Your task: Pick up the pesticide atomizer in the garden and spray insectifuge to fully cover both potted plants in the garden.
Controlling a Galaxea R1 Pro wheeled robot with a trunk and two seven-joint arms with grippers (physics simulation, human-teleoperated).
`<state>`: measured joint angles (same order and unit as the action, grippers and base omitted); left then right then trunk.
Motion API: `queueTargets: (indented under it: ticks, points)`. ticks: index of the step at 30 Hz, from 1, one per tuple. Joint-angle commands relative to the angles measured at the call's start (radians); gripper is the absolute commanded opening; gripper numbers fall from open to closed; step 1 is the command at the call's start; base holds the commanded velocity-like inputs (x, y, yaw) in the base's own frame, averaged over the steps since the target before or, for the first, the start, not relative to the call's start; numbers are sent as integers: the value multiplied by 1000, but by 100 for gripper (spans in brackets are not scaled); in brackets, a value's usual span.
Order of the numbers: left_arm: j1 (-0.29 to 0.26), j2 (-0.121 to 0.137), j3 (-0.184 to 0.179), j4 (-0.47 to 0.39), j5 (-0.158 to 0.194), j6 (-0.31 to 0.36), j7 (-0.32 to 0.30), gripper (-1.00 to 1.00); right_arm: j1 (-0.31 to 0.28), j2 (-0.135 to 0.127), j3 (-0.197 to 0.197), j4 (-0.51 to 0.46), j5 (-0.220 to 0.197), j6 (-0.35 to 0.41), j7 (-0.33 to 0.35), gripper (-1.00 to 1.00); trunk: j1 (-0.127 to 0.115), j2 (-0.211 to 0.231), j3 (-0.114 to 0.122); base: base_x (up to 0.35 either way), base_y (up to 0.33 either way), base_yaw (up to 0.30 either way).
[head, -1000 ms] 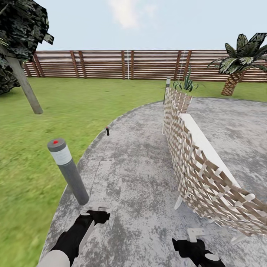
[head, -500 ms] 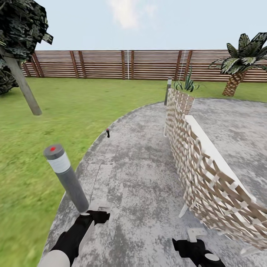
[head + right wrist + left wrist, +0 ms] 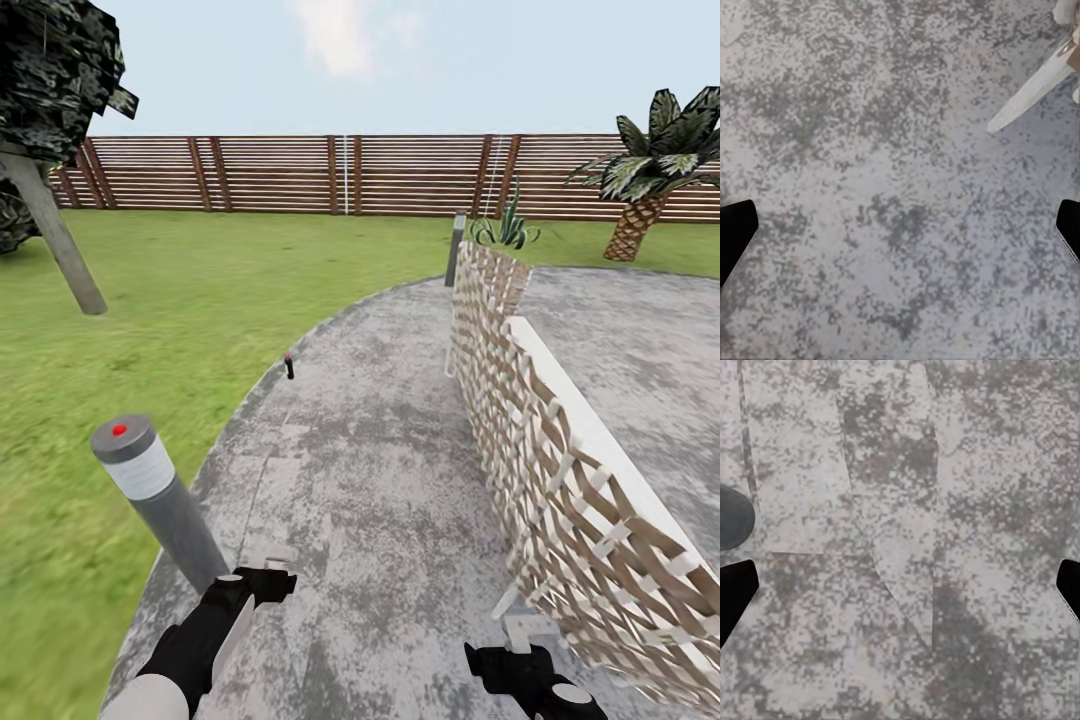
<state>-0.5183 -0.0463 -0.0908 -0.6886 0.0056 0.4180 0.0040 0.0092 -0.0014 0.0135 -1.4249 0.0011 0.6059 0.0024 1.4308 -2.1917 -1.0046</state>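
Both claws are hanging low over the grey paving (image 3: 380,480).
- Left claw (image 3: 900,589): released, black fingertips sitting wide apart, nothing between them.
- Right claw (image 3: 900,229): the same, spread and empty.

The grey bollard (image 3: 160,495) is standing just outside the left claw, on the paving's edge where the lawn (image 3: 150,330) begins. A woven wicker seat back (image 3: 560,480) is running just outside the right claw and on ahead of it.

Pesticide atomizer: you are not getting a fix on it here. A small dark stub with a red tip (image 3: 289,367) is standing well ahead of the left claw at the paving's rim. It is too small to identify, so I am not calling it the bottle. A spiky green plant (image 3: 505,228) is showing far ahead of the right claw, past the seat and before the slatted fence (image 3: 350,175). I cannot tell whether it is one of the potted plants.

Handling judgement: you are going for a slim bottle that is probably light, rigid and smooth, with liquid shifting inside. Take hold around the body below the trigger head and keep it upright. Squeeze moderately, since a narrow bottle is likely to tip at first touch.

I am reading this as a transit step, with the pick not yet begun.
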Motion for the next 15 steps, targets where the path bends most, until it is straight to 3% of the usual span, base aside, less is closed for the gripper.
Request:
queueTargets:
  ticks: [1,5,11,15]
  points:
    - [0,0,-1,-2,1,5,0,100,0,0,0,-2,0,5,0,100,1,0,-1,331,0,0]
    - [0,0,-1,-2,1,5,0,100,0,0,0,-2,0,5,1,100,1,0,-1,321,0,0]
    - [0,0,-1,-2,1,5,0,100,0,0,0,-2,0,5,0,100,1,0,-1,85,6,0]
    - [0,0,-1,-2,1,5,0,100,0,1,0,-2,-1,5,1,100,1,0,-1,252,81,0]
